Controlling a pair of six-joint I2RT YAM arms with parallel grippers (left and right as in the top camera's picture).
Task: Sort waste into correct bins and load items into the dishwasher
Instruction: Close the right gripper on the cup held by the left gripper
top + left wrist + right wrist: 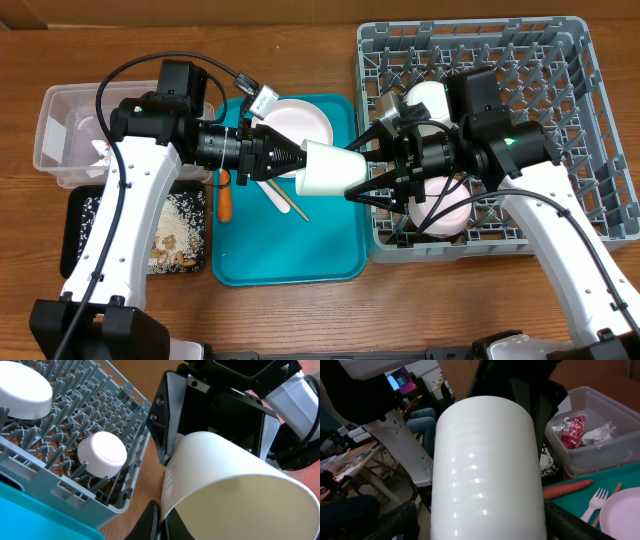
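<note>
Above the teal tray (290, 262), the left gripper (298, 159) pinches the white cup (326, 168) by its rim, holding it sideways, likely so the right gripper (362, 178) (fingers spread around its base) can carry it to the grey dish rack (600, 100).

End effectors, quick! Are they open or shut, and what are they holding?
Left end effector: closed, pinching the white cup by its rim.
Right end effector: open, fingers on either side of the cup's base.
</note>
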